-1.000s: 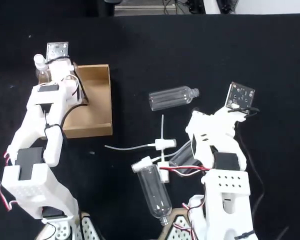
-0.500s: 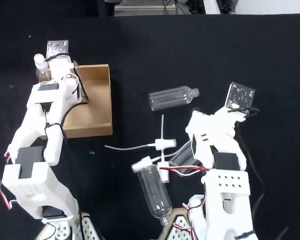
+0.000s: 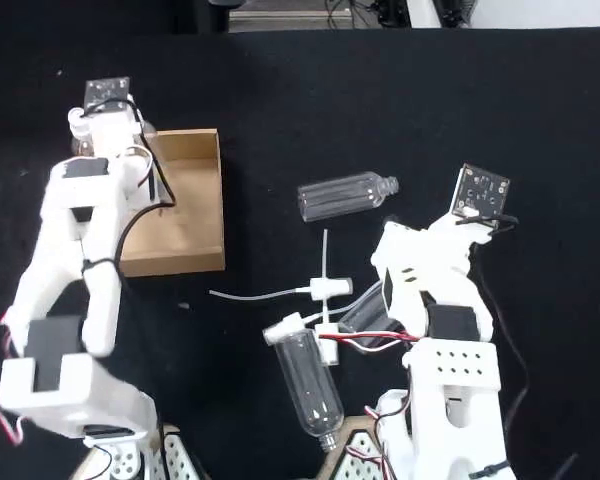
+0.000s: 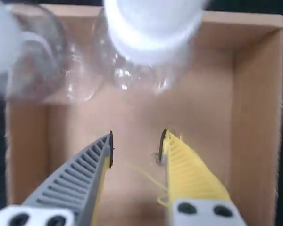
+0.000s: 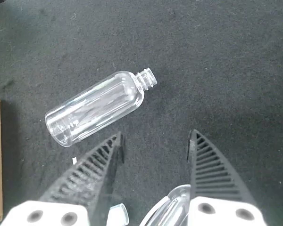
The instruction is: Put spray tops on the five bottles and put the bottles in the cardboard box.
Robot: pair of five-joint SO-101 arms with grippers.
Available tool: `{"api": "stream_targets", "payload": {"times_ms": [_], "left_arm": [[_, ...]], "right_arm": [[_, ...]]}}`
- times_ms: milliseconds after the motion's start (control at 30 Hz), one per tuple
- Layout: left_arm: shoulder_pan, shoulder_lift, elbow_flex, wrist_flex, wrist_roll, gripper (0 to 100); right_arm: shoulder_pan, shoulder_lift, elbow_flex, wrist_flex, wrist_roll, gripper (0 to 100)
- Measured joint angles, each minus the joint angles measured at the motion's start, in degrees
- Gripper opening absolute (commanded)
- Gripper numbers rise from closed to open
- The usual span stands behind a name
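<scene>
I read no text, label, number or sign anywhere: cardboard box (image 3: 190, 230) walls look plain, and the clear bottle (image 5: 96, 107) just ahead of the right claw (image 5: 156, 135) looks unmarked.

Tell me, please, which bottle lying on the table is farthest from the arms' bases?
The uncapped bottle lying crosswise just ahead of the right gripper; the other two bottles lie back beside that arm.

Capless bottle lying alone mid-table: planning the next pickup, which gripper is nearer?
Right. The right gripper sits open just short of the bottle; the left gripper is over the cardboard box.
</scene>
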Motion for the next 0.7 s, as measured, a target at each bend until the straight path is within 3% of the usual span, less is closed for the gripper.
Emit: {"api": "stream_targets", "payload": {"times_ms": [233, 433, 700], "left_arm": [[-4.7, -12.6, 0.0, 13.9, -0.1, 17], [-7.8, -22.2, 4.0, 19.5, -2.5, 17], [1.9, -34.9, 17.6, 18.8, -2.5, 17]], "right_arm": [[0.0, 0.0, 0.0, 0.0, 0.0, 20.1], [0.0, 0.0, 0.0, 0.0, 0.0, 20.1], [0.0, 0.0, 0.0, 0.0, 0.0, 20.1]]}}
